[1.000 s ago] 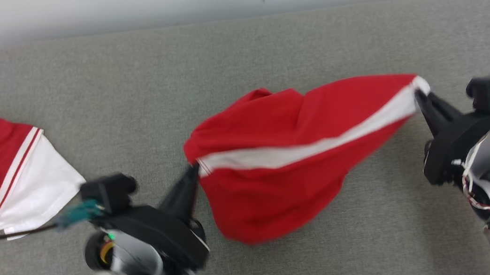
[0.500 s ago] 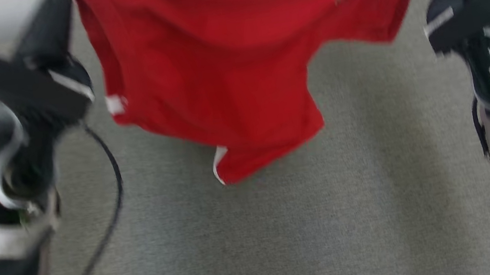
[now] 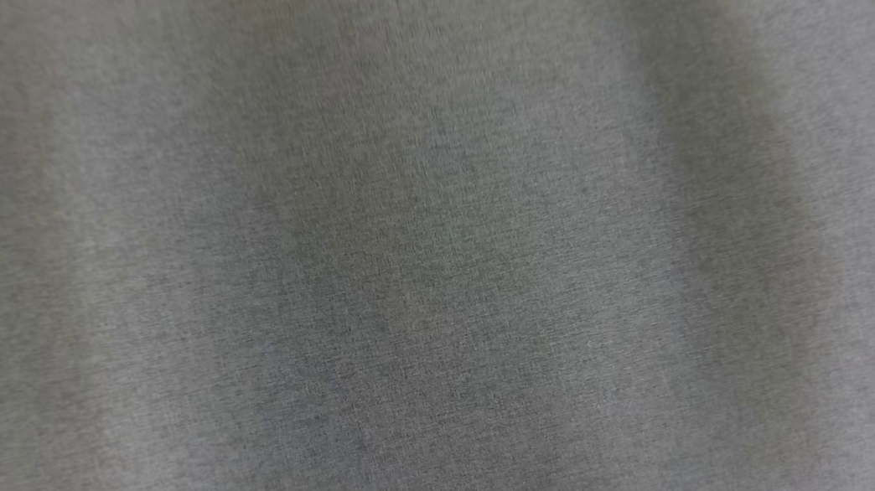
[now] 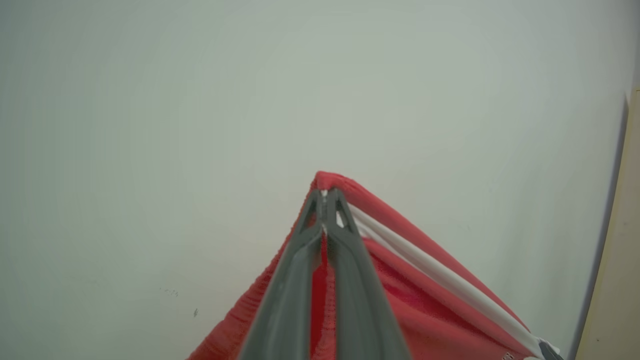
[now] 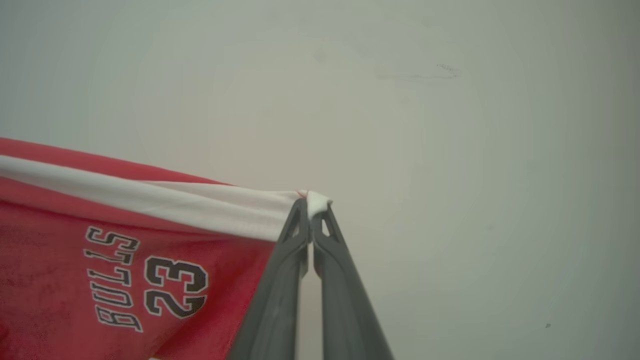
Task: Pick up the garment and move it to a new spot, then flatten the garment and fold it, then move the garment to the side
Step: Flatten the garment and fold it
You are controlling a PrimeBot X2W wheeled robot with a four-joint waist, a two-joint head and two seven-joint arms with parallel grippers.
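The left gripper (image 4: 325, 200) is clenched on one top corner of the garment (image 4: 430, 310), pinching red cloth and a white stripe. The right gripper (image 5: 311, 212) is clenched on the garment's other top corner, on the white trim, with the black "23" (image 5: 175, 287) near that corner. The garment hangs stretched between them, probably above the grey cushion (image 3: 437, 245), and a pale wall (image 4: 175, 100) stands behind the garment. The step in hand looks like carrying it to a new spot. Done well, both arms travel together with the top edge taut and level. They then lower the hem first, so the cloth lies flat.
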